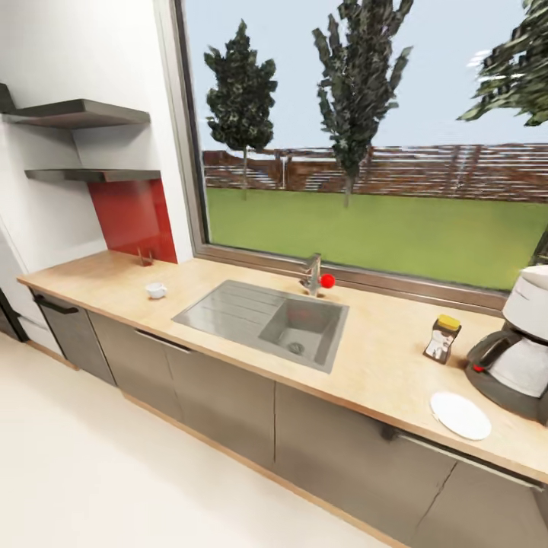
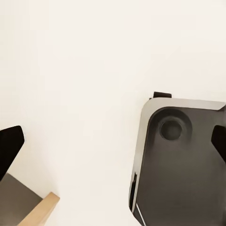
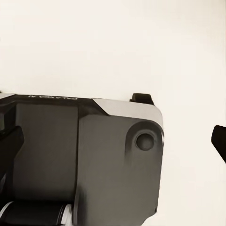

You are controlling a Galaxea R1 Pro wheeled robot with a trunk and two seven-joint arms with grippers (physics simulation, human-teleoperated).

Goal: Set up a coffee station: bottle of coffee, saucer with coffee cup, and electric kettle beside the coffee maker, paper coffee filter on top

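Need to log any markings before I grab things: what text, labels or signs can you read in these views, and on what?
Bottle of coffee: white label with red marks, too small to read.
Robot base, right wrist view: a strip of lettering along its top edge, upside down and too blurred to read.
Coffee maker: no legible text.
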